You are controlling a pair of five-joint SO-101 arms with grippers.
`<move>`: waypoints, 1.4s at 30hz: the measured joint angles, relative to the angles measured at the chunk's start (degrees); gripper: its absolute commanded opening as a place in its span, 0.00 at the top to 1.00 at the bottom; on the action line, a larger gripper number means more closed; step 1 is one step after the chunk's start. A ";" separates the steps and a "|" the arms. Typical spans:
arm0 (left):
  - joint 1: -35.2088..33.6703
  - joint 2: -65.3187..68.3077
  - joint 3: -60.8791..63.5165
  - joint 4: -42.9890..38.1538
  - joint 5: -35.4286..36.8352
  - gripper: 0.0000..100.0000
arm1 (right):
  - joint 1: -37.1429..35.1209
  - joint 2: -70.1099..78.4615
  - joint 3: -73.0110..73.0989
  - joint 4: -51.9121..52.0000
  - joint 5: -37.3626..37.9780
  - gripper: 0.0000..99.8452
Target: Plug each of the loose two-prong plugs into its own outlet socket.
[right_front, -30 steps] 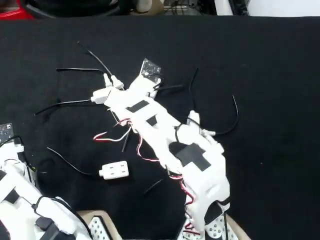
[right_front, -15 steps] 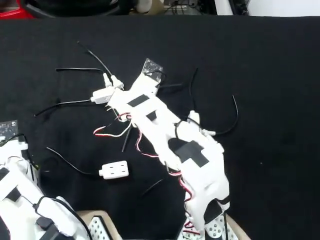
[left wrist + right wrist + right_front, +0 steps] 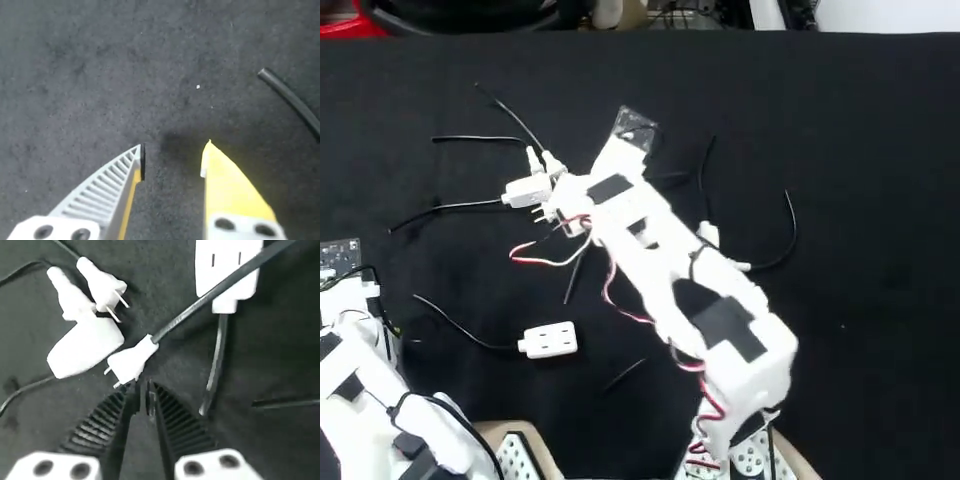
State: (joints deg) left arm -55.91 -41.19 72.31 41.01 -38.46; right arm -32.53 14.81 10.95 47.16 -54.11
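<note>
My right gripper (image 3: 142, 390) is shut, low over the black cloth, with its tips just short of a loose white plug (image 3: 131, 362) whose prongs point back toward the fingers. That plug's black cable runs across a white outlet (image 3: 228, 264) with two slots showing. Another white outlet (image 3: 85, 346) lies beside the gripper with one plug (image 3: 65, 290) at its end, and a second plug (image 3: 102, 287) lies loose with bare prongs. In the high view the right gripper (image 3: 560, 212) sits beside this outlet (image 3: 523, 190). My left gripper (image 3: 172, 152) is open over bare cloth.
A second outlet (image 3: 548, 341) lies near the front of the table. A further plug (image 3: 710, 236) with a curved cable lies right of the right arm. Loose black cables (image 3: 470, 140) spread over the cloth, one (image 3: 292, 102) near the left gripper. Red and white wires (image 3: 535, 258) hang from the right arm.
The right arm has swung its wrist a little to the right and away, and its lower part has shifted right. The left arm has edged slightly. The outlets and plugs stay put.
</note>
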 measured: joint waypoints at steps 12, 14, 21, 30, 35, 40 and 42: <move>0.00 0.00 0.00 0.00 0.00 0.80 | 0.44 5.89 8.44 -24.00 4.04 0.82; 0.00 0.00 0.00 0.00 0.00 0.80 | 0.44 8.00 8.35 -25.23 4.04 0.82; 0.00 0.00 0.00 0.00 0.00 0.80 | 0.18 12.66 2.64 -25.41 4.04 0.82; 0.00 0.00 0.00 0.00 0.00 0.80 | -1.05 15.21 -0.53 -25.32 4.40 0.96; 0.00 0.00 0.00 0.00 -0.09 0.80 | -1.58 15.91 -1.49 -25.85 5.45 0.99; 0.09 0.00 0.00 0.00 -0.09 0.80 | -2.11 15.82 -2.37 -23.74 6.42 0.99; 0.09 0.00 0.00 0.00 -0.09 0.80 | -2.20 15.82 -4.40 -20.57 6.42 0.99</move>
State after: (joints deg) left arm -55.82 -41.19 72.31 41.01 -38.55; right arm -34.73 30.64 6.55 26.59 -47.69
